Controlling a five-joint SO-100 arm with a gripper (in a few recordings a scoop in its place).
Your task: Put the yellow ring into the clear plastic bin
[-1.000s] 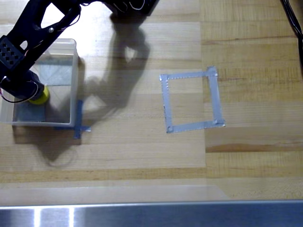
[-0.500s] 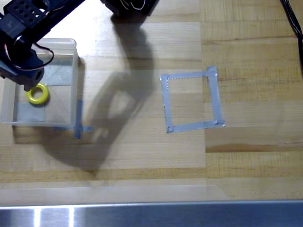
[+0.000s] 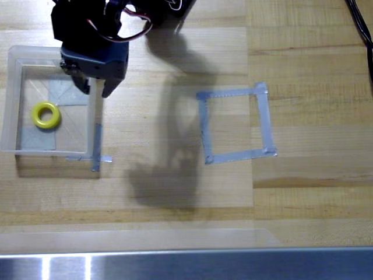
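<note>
The yellow ring (image 3: pixel 45 115) lies flat on the floor of the clear plastic bin (image 3: pixel 14 149) at the left of the overhead view, free of any grip. My black gripper (image 3: pixel 94 87) hangs above the bin's right wall, up and to the right of the ring. Its two fingers point down the picture with a small gap between them and nothing held.
A square outline of grey tape (image 3: pixel 235 123) lies on the wooden table right of centre. Blue tape marks (image 3: pixel 97 153) sit at the bin's lower right corner. A metal rail (image 3: pixel 186 265) runs along the bottom edge. Black cables (image 3: pixel 361 23) cross the top right corner.
The gripper let go of the ring inside the bin, then lifted and swung right to the bin's right wall. The ring stays lying in the bin.
</note>
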